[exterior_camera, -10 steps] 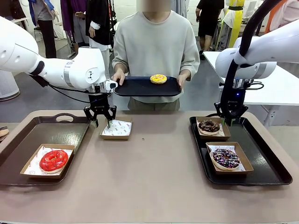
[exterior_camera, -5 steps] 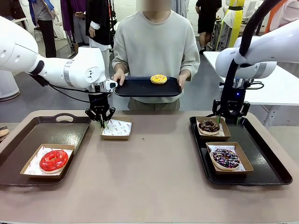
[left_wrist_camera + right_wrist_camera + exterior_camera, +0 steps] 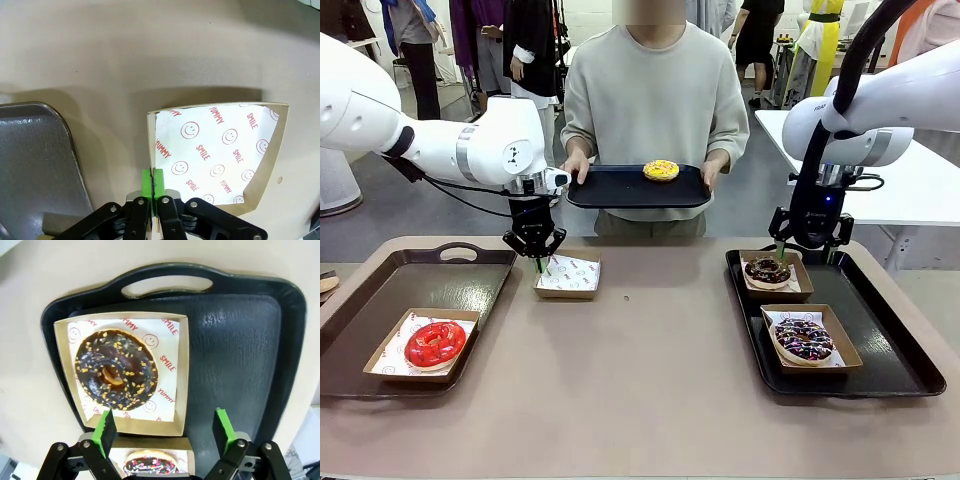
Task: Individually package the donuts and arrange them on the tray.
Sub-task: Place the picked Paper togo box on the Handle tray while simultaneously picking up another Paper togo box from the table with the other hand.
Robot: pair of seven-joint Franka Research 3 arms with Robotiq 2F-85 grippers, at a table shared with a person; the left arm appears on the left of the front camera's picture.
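Since a second ago, front view: left claw [image 3: 538, 262] has pinched shut on the empty box [image 3: 568, 277]; right claw [image 3: 809, 250] has spread wide and risen off the chocolate donut [image 3: 767, 270]. Left wrist view: pads [image 3: 152, 181] clamp the box wall [image 3: 149, 150], ready for moving. Right wrist view: open claw [image 3: 165, 426] holds nothing; that donut [image 3: 116, 371] sits boxed on the tray [image 3: 240, 350].

left gripper [image 3: 537, 262] pinched closed; right gripper [image 3: 808, 247] wide

Boxed donut [image 3: 435, 343] on left tray [image 3: 380, 290], two boxed donuts [image 3: 767, 270] on right tray [image 3: 890, 330]
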